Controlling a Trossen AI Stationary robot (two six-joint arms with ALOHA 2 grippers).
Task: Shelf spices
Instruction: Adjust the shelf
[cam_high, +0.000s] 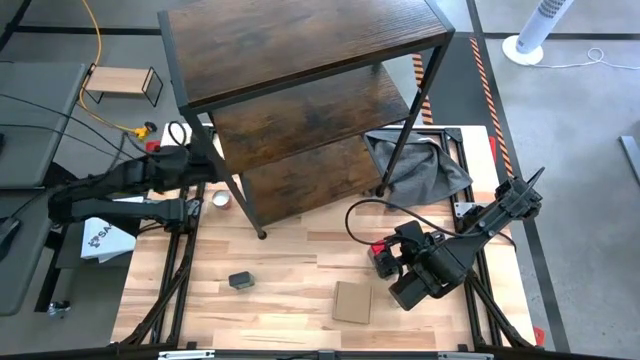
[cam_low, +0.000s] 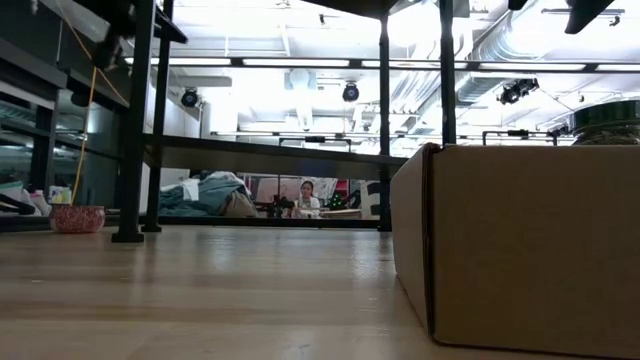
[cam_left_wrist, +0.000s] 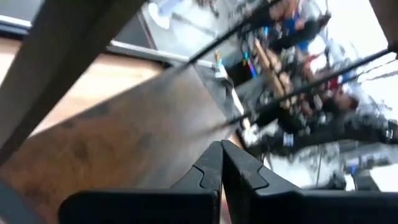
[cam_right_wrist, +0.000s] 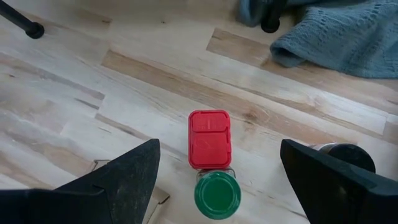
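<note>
With jaws wide and empty, the right gripper (cam_right_wrist: 214, 180) hovers over the red box (cam_right_wrist: 209, 139) and green-lidded jar (cam_right_wrist: 217, 194), likely picking next; the left gripper (cam_left_wrist: 221, 165), shut on nothing, reaches in at the shelf (cam_high: 300, 60).

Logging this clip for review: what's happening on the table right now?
The right gripper hovers open above a red spice box and a green-lidded jar standing on the table. The left gripper is shut and empty, reaching in at the shelf. A dark container and a cardboard piece sit on the table, unshelved.
</note>
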